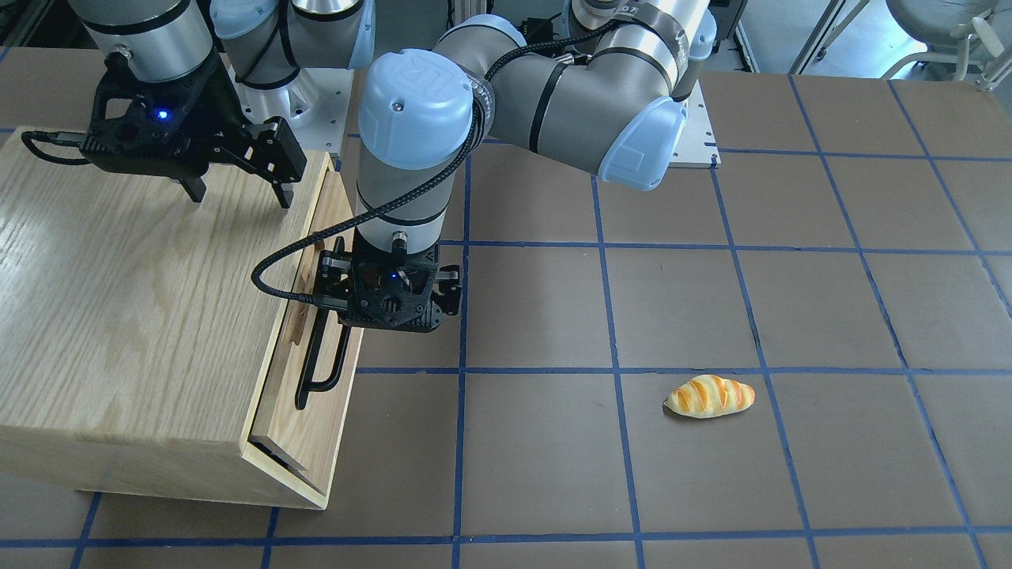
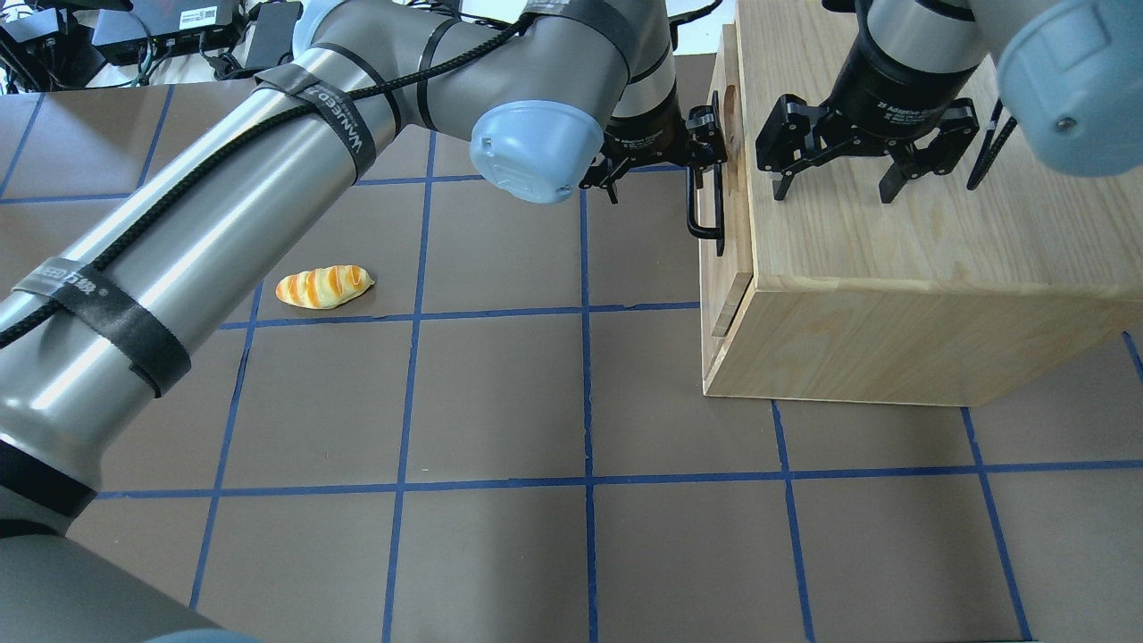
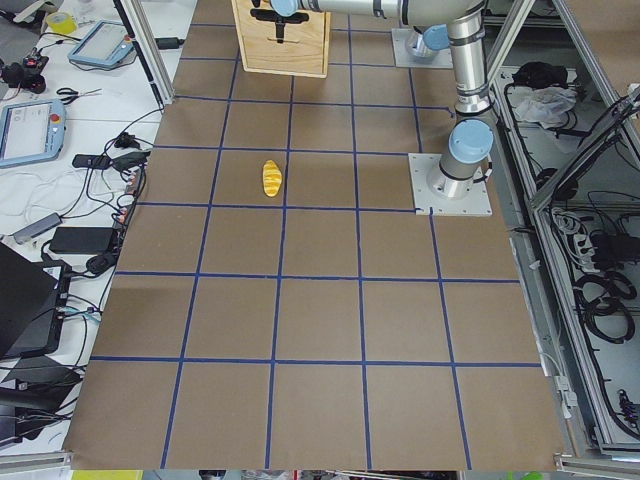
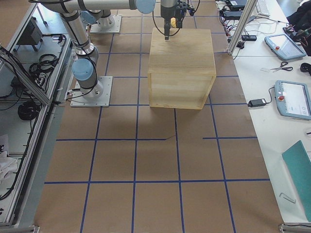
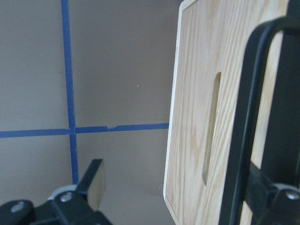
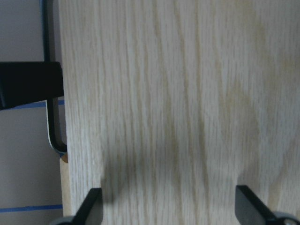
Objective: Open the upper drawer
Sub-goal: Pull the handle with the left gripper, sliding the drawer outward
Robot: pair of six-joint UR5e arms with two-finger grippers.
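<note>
The upper drawer point(image 5: 192, 93), a pale wood panel with a long slot point(image 5: 211, 126) and a black bar handle point(image 5: 243, 108), sits in the face of the cabinet point(image 2: 893, 295) on the robot's right side of the table point(image 2: 500, 402). Whether it has been drawn out cannot be told. The left gripper point(image 2: 661, 170) is spread wide and grips nothing. The wrist view shows the bar between its fingers point(image 5: 93, 183), close to the inner one. The left arm reaches across the table with its wrist pointing straight down. The right gripper point(image 2: 835, 187) is also spread wide and empty. It points down at the cabinet's top from an upright wrist; contact cannot be told. A toy bread roll point(image 2: 323, 287) lies well apart.
</note>
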